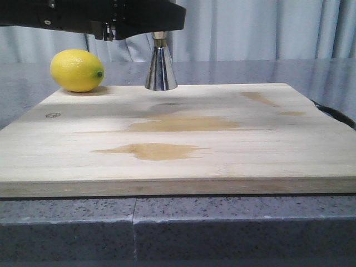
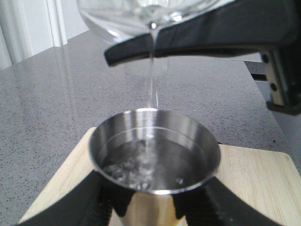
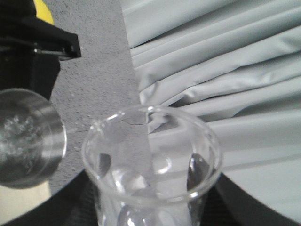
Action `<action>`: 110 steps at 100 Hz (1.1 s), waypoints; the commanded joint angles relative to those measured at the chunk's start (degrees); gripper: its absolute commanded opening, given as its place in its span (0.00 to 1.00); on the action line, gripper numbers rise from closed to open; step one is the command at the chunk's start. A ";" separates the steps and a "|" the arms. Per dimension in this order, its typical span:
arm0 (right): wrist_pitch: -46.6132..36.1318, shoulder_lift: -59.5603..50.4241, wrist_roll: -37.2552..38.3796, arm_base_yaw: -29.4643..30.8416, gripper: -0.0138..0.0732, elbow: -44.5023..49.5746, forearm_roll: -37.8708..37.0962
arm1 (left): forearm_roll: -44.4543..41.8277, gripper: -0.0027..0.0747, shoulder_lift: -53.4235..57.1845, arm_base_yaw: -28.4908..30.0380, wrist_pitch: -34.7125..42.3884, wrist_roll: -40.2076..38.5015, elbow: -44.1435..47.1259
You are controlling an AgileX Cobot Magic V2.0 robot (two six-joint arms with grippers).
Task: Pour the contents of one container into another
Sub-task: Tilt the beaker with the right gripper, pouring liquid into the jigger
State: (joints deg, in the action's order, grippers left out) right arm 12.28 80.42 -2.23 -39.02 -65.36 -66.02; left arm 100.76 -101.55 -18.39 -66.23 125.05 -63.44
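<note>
The steel jigger stands on the wooden board, and my left gripper is shut on its body near the narrow waist. Clear liquid with bubbles lies in its upper cup. Above it the glass beaker is tilted, and a thin stream falls from its lip into the jigger. My right gripper is shut on the beaker; the jigger shows beside it. In the front view only the jigger's lower cone and gold band show; black arm parts hide the rest.
A yellow lemon lies at the far left corner of the wooden board, close to the jigger. Darker damp-looking patches mark the board's middle. The board rests on a grey speckled counter, with grey curtains behind.
</note>
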 commanded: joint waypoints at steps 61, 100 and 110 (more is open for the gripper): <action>1.56 -8.40 22.33 10.45 0.49 0.12 20.29 | 5.25 0.40 2.20 -0.53 -5.75 -0.34 -1.71; -24.97 -14.98 22.36 28.98 0.49 20.94 34.46 | 5.25 0.40 2.20 -0.53 -5.75 -0.34 -1.71; -32.38 -14.84 22.47 31.24 0.49 25.64 34.85 | 5.25 0.40 2.20 -0.53 -5.75 -0.34 -1.71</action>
State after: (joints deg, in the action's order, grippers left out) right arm -8.77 67.15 19.95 -9.60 -41.30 -32.11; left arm 100.76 -101.55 -18.39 -66.23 125.05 -63.44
